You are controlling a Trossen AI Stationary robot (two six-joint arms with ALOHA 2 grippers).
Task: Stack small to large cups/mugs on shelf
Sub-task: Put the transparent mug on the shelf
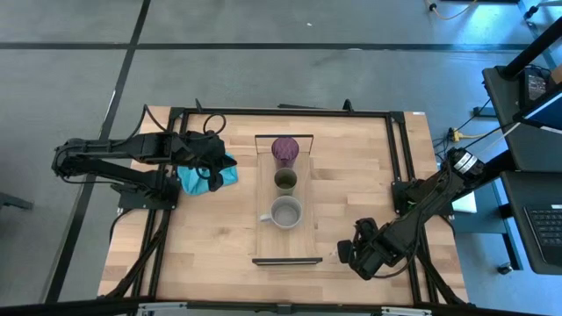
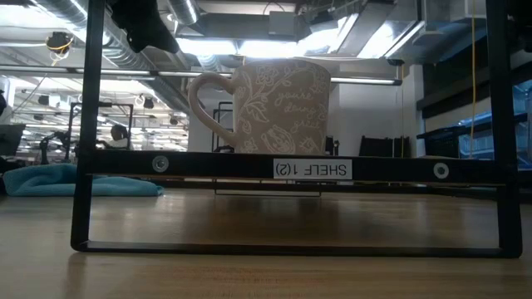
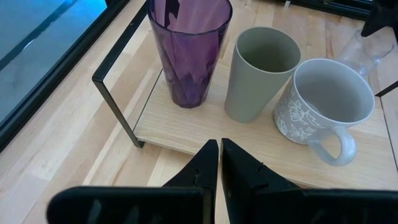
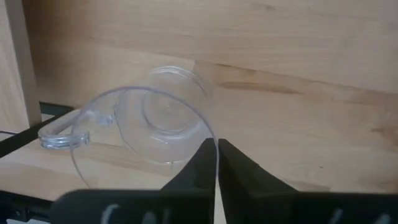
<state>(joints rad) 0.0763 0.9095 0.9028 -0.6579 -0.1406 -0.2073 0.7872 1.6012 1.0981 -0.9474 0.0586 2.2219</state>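
The shelf [image 1: 303,241] lies along the table's middle. On it stand the purple tumbler [image 1: 284,150] at the far end, the olive cup [image 1: 285,181] and the grey handled mug [image 1: 286,213]; all three also show in the left wrist view, tumbler [image 3: 188,53], cup [image 3: 261,71], mug [image 3: 323,102]. My right gripper [image 1: 344,254] is by the shelf's near right corner, shut on the small clear glass [image 4: 161,118]. My left gripper [image 1: 215,164] is shut and empty above the teal cloth [image 1: 195,178], left of the shelf. My right gripper holds the clear glass by its rim [image 4: 208,134]; the thin wall runs in between the two closed fingers. The glass is tilted, its mouth turned toward the wrist and its small handle [image 4: 57,134] out to one side. Whether its base rests on the table, I cannot tell.
Black rails [image 1: 399,158] frame the tabletop on both sides and at the far edge. The shelf's thin black end frames [image 1: 283,137] stand up at both ends. Bare wood lies right of the shelf [image 1: 351,184]. In the low view the mug [image 2: 278,104] stands above the labelled shelf bar.
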